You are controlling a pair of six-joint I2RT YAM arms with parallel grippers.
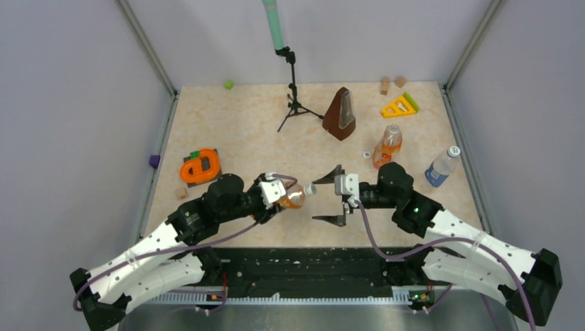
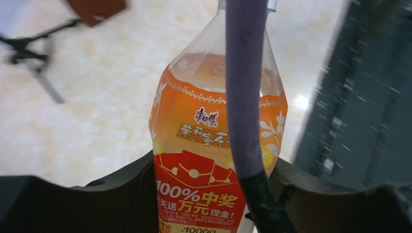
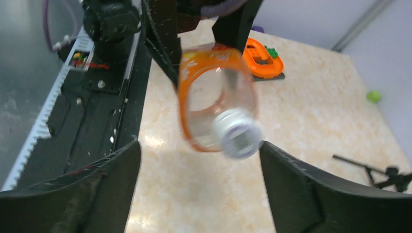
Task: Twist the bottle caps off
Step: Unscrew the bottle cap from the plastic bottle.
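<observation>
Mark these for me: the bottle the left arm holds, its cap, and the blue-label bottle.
held orange bottle (image 2: pixel 194 141): left wrist view, on its printed label.
white cap (image 3: pixel 236 138): right wrist view, on the cap's end face.
blue-label bottle (image 1: pixel 440 167): top external view, mid body.

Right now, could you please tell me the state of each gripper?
Left gripper: shut on the clear plastic bottle with an orange label.
Right gripper: open, facing that bottle's small round white plastic cap.
</observation>
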